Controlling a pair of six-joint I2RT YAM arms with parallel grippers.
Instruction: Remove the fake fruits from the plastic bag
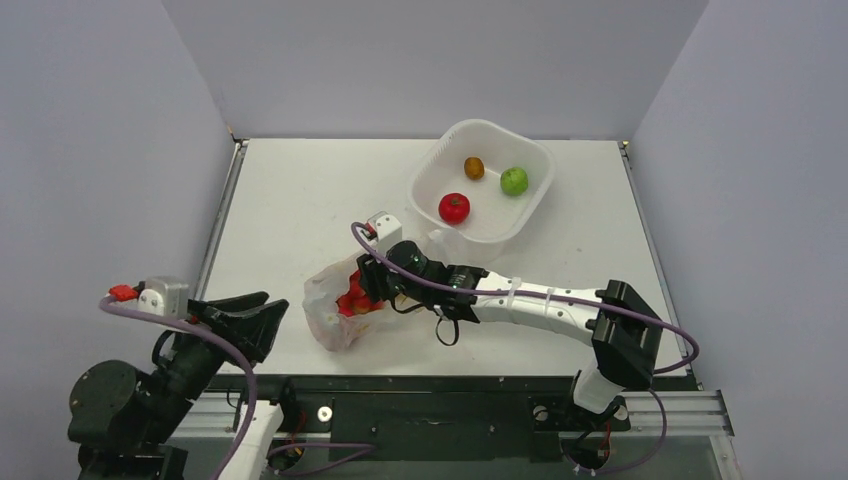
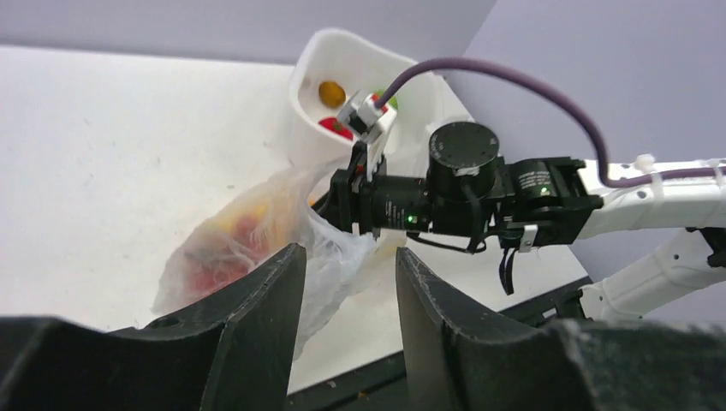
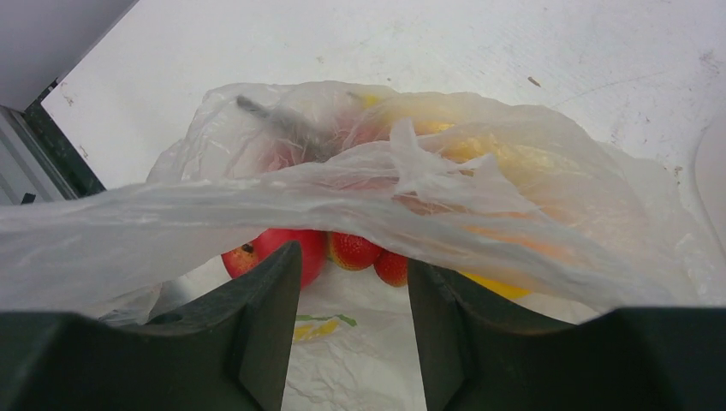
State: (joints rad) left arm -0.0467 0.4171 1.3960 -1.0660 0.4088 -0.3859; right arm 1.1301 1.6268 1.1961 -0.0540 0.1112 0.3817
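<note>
At the table's (image 1: 300, 200) front edge, left of middle, the bag (image 1: 330, 318) lay crumpled on its side, its mouth turned toward the right arm. From where I stood, the right gripper (image 1: 368, 283) was pushed right up to that mouth. Its wrist camera showed the jaws spread with nothing pinched between them, and a fold of the thin film stretched across just past their tips. The fruits (image 3: 351, 250) sat inside the bag. A round red fruit (image 3: 274, 248) lay by the left jaw, strawberries (image 3: 390, 267) were just beside it ahead of the gap, and a yellow fruit (image 3: 490, 288) lay to the right, mostly veiled by the film. A small lemon-slice print (image 3: 317, 326) showed on the bag's lower layer between the jaws. The left gripper (image 1: 265, 320) hung high near the front left corner of the table, higher than the bag and apart from it. It pointed toward the bag, its jaws likewise spread and holding nothing. Farther back on the right stood a white tub (image 1: 430, 170). In it lay what looked like a tomato (image 1: 454, 207), a green apple (image 1: 514, 181) and a small brown fruit (image 1: 474, 167), each apart from the others. The tub's near corner stood close behind the right wrist.
</note>
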